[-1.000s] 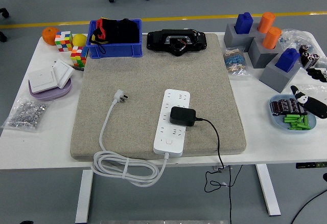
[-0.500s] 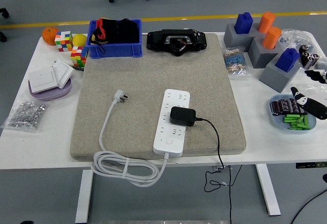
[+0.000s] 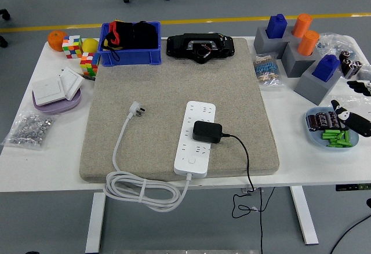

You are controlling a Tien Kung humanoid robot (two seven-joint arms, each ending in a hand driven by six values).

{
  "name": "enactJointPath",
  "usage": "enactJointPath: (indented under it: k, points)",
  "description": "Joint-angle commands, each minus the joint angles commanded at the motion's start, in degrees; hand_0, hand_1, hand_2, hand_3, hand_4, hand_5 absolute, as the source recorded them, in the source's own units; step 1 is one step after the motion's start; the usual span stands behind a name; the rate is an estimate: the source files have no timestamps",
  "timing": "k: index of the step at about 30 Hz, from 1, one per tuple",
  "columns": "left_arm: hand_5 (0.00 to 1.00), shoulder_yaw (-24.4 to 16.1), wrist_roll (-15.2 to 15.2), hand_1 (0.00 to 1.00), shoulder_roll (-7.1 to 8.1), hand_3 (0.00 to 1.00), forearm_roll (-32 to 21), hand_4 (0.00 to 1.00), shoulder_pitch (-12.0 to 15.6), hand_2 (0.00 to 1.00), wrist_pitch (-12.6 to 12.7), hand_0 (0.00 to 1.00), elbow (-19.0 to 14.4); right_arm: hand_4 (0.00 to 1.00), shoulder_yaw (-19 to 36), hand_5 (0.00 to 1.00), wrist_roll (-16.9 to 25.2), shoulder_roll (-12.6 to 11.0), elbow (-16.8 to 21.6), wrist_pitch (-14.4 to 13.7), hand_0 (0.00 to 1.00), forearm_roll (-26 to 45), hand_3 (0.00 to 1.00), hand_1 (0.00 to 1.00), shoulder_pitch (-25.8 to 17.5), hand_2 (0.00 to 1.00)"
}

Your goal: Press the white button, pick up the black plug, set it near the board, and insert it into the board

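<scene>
The white power strip (image 3: 196,138) lies on the grey felt mat (image 3: 174,91), its white button (image 3: 192,162) at the near end. The black plug (image 3: 207,131) sits on the strip's middle and looks plugged in. Its black cord (image 3: 247,161) runs off the table's front edge. My right hand (image 3: 351,119) shows only as black fingers at the right edge, over the blue dish (image 3: 330,132). The fingers are spread and hold nothing, far from the strip. My left hand is out of view.
The strip's white cable (image 3: 139,190) coils over the front edge, its plug (image 3: 137,110) on the mat. At the back are a blue bin (image 3: 131,57) and a black device (image 3: 200,46); grey blocks with pegs (image 3: 301,51) at the right; switches (image 3: 55,89) and a screw bag (image 3: 29,129) at the left.
My right hand's fingers have shifted slightly at the right edge. Nothing else has moved.
</scene>
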Motion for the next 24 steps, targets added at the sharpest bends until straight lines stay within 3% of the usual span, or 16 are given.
enactJointPath:
  k: [24]
  points:
    - [0.566, 0.13, 0.01, 0.71, -0.17, 0.734, 0.56, 0.656, 0.14, 0.668, -0.2, 0.774, 0.0, 0.831, 0.63, 0.208, 0.02, 0.44, 0.59, 0.15, 0.748, -0.02, 0.619, 0.663, -1.06, 0.662]
